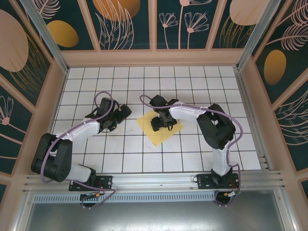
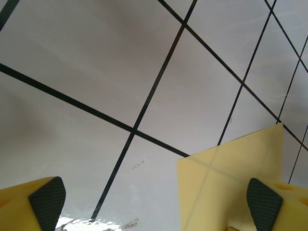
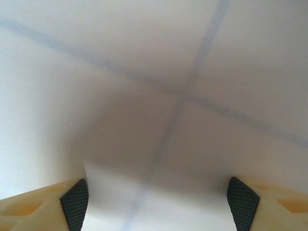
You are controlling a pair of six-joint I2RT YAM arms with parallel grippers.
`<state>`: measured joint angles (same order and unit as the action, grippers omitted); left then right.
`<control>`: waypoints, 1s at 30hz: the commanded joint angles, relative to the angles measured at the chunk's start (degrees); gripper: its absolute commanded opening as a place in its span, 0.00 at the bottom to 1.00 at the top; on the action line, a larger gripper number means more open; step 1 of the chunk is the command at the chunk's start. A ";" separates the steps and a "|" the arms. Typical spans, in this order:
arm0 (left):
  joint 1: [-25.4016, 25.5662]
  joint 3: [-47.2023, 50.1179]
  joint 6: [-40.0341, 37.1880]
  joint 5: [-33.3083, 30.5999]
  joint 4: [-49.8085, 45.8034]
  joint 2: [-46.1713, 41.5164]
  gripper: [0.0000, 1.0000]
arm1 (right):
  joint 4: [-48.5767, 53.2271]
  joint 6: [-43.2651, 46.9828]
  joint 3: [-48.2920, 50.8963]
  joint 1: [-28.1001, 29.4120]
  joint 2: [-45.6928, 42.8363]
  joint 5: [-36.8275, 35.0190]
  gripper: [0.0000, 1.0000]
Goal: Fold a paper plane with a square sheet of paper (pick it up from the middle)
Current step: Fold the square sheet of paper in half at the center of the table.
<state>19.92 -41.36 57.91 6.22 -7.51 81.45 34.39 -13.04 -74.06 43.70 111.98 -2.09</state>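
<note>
Square sheet of paper [image 1: 153, 135] lies flat on table [image 1: 192, 86] directly beneath right end effector [image 3: 156, 199], jaws apart, empty; best press pads onto mid-sheet, close slowly to pinch a ridge; left end effector [image 2: 155, 199], wide open, hovers beside sheet's corner.

A white table [image 1: 130, 154], ruled into square tiles by thin black lines, carries one yellow square sheet of paper [image 1: 156, 136]. The sheet lies turned corner-on to the aluminium rail [image 1: 154, 180] and well apart from it.
</note>
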 commanded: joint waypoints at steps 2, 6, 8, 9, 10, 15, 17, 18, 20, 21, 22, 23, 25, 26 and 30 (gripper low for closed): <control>-0.08 0.80 1.14 1.06 0.48 -1.41 0.99 | -0.90 -1.28 2.67 -0.30 2.92 0.97 0.74; -0.05 1.20 1.44 1.66 1.21 -1.41 0.99 | -2.95 -2.14 3.29 -1.61 2.13 4.85 0.63; 0.07 1.46 1.59 2.16 1.63 -1.30 0.99 | -4.19 -2.64 3.56 -2.42 1.22 6.77 0.57; 0.03 1.46 1.68 2.45 1.94 -1.08 0.99 | -4.94 -3.01 3.74 -2.88 0.81 7.71 0.53; 0.04 1.56 1.78 2.82 2.36 -1.03 0.99 | -5.70 -3.42 4.06 -3.31 0.23 8.52 0.50; 0.07 2.72 1.96 5.20 5.40 -0.85 0.99 | -11.31 -5.77 6.51 -6.34 -4.30 16.61 0.30; 0.12 3.13 1.86 6.27 6.73 -0.83 0.99 | -15.19 -7.48 8.42 -8.12 -6.79 21.73 0.25; 0.12 3.21 1.86 6.96 7.55 -0.78 0.98 | -17.69 -8.70 9.57 -9.27 -8.26 24.89 0.23; 0.27 3.63 1.81 8.60 9.62 -0.79 0.99 | -23.40 -11.62 12.39 -11.68 -10.89 32.26 0.22; 0.40 3.81 1.83 9.42 10.94 -0.85 0.98 | -26.97 -13.72 14.04 -12.05 -12.17 36.27 0.21; 0.54 4.05 1.90 10.13 12.04 -0.89 0.98 | -29.74 -15.45 15.34 -13.88 -13.15 39.20 0.21; 0.85 4.23 1.96 10.91 13.39 -0.87 0.98 | -33.21 -17.57 16.76 -14.99 -14.06 42.44 0.21; 1.43 4.34 1.95 12.55 15.75 -0.64 0.98 | -39.52 -21.49 19.21 -16.61 -15.32 48.01 0.21; 1.72 4.33 2.04 13.13 16.71 -0.50 0.98 | -42.79 -23.84 20.45 -17.33 -15.59 50.26 0.21; 3.29 4.74 3.18 15.71 22.26 0.33 0.97 | -50.59 -30.18 24.04 -19.92 -14.47 54.47 0.21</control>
<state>22.22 -37.32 59.77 18.26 7.90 81.28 -5.52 -35.88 -52.77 24.93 97.49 43.62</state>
